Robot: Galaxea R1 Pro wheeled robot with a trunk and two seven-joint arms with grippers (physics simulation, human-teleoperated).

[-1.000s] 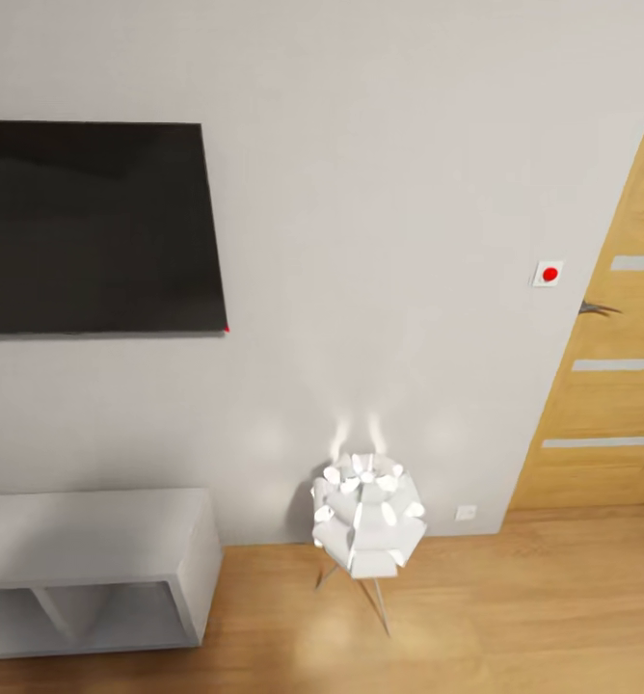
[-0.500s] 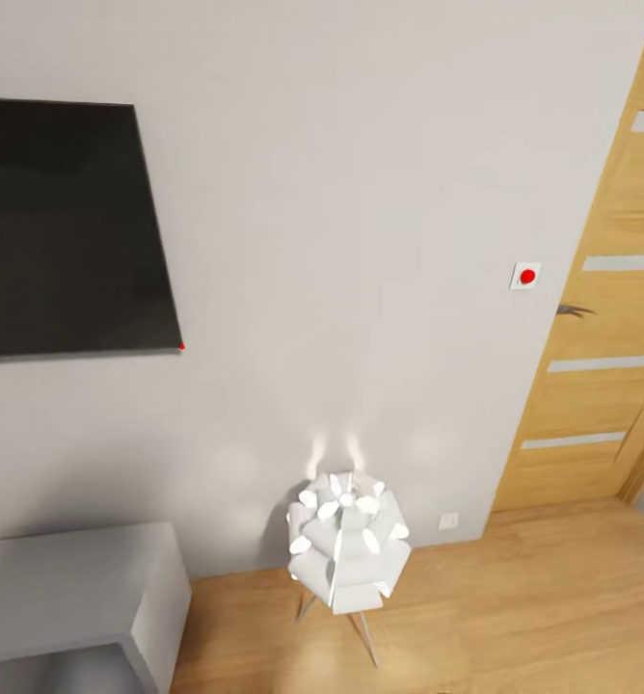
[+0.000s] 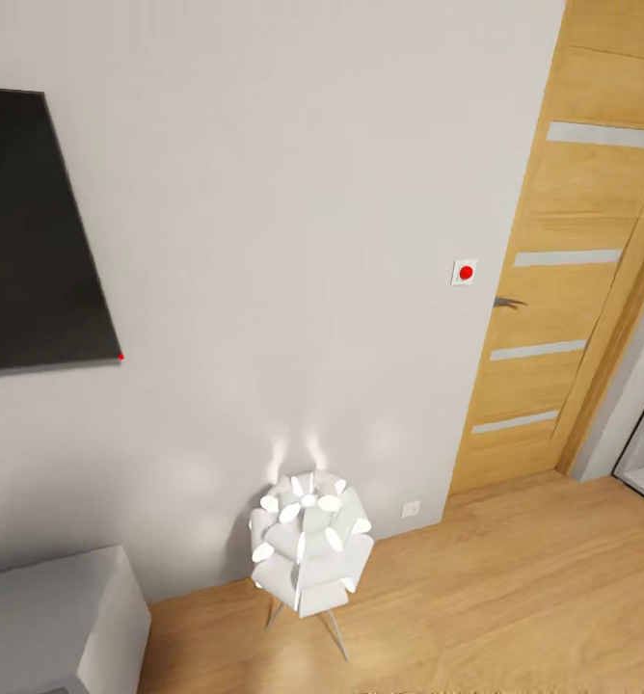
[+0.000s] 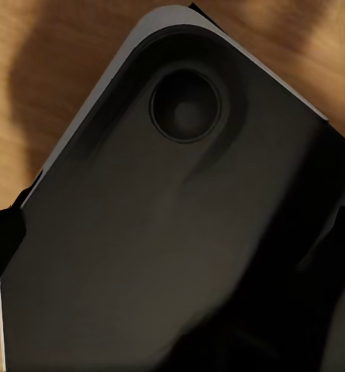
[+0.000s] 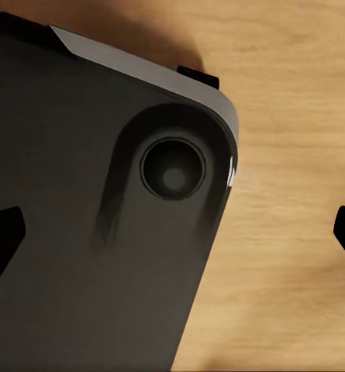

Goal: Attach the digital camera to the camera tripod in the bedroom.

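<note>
While each hand [image 5: 172, 232] points down at the robot's dark base [image 5: 79, 232], its spread is unclear

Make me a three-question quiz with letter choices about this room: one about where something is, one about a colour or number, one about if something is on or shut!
1. Where does the white petal-shaped floor lamp stand?
A. on the wooden floor by the wall
B. on the grey cabinet
C. behind the door

2. What colour is the dot on the small white wall switch?
A. blue
B. red
C. green

3. Is the lamp lit?
A. yes
B. no

Answers: 1 A, its thin legs reach the light wood floor; 2 B, the dot is red; 3 A, its petals glow and light falls on the wall.
</note>
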